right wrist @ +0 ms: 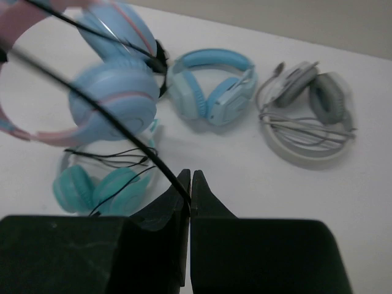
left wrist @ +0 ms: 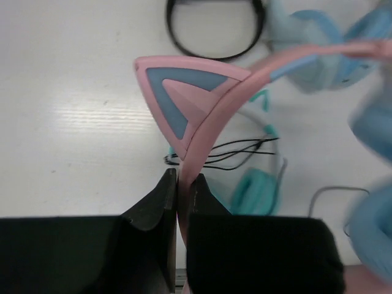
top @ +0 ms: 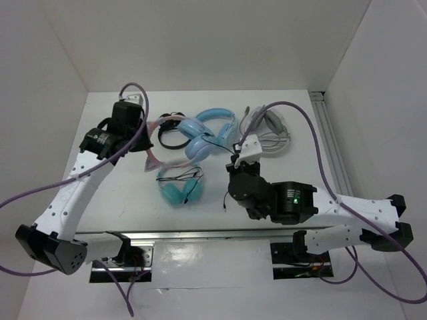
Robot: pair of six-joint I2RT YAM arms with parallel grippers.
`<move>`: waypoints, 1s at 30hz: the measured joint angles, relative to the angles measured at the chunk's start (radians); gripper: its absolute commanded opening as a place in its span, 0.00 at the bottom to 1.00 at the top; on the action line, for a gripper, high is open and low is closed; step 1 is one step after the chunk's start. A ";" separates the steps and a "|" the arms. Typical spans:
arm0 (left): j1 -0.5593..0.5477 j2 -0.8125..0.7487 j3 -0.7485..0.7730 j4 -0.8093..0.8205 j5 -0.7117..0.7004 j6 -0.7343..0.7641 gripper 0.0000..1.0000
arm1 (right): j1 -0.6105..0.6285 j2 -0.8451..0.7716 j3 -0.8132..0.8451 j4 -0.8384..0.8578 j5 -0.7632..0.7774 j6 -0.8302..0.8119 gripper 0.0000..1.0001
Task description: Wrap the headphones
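The headphones (top: 193, 143) have a pink cat-ear headband (left wrist: 184, 104) and light blue ear cups (right wrist: 113, 101). They are lifted off the table near the back middle. My left gripper (left wrist: 182, 184) is shut on the pink headband just below one cat ear. In the top view the left gripper (top: 152, 137) is at the headband's left side. My right gripper (right wrist: 190, 184) is shut on the thin black cable (right wrist: 92, 104), which runs taut up and left to the ear cups. In the top view the right gripper (top: 233, 159) is to the right of the cups.
A teal cat-ear pair (top: 179, 187) with loose black wire lies under the held headphones. An all-light-blue pair (top: 220, 120) and a white-grey pair (top: 270, 130) lie at the back right. A black band (left wrist: 214, 30) lies behind the pink headband. White walls enclose the table.
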 measured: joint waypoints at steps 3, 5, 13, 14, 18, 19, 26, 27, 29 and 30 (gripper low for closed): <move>-0.032 0.014 -0.074 -0.005 -0.175 0.037 0.00 | 0.019 0.073 0.119 -0.206 0.136 0.095 0.00; -0.032 0.014 -0.101 -0.004 -0.277 0.062 0.00 | 0.024 0.101 0.174 -0.319 0.204 0.145 0.00; -0.227 -0.008 -0.109 0.048 -0.444 0.148 0.00 | 0.024 0.127 0.236 -0.472 0.308 0.109 0.00; -0.250 -0.011 -0.109 0.050 -0.453 0.155 0.00 | 0.024 0.121 0.236 -0.457 0.305 0.076 0.00; -0.346 -0.026 -0.117 0.057 -0.484 0.197 0.00 | 0.030 0.060 0.206 -0.323 0.221 -0.111 0.00; -0.371 -0.032 -0.129 0.068 -0.480 0.211 0.00 | 0.030 0.031 0.186 -0.280 0.180 -0.163 0.00; -0.539 -0.048 -0.193 0.121 -0.375 0.324 0.00 | 0.030 -0.025 0.188 -0.159 0.010 -0.337 0.00; -0.565 -0.048 -0.195 0.124 -0.350 0.336 0.00 | 0.030 -0.018 0.193 -0.153 -0.002 -0.353 0.00; -0.621 -0.051 -0.195 0.132 -0.305 0.368 0.00 | 0.030 0.004 0.202 -0.143 -0.031 -0.382 0.00; -0.645 -0.053 -0.195 0.134 -0.288 0.378 0.00 | 0.030 0.021 0.209 -0.137 -0.045 -0.399 0.00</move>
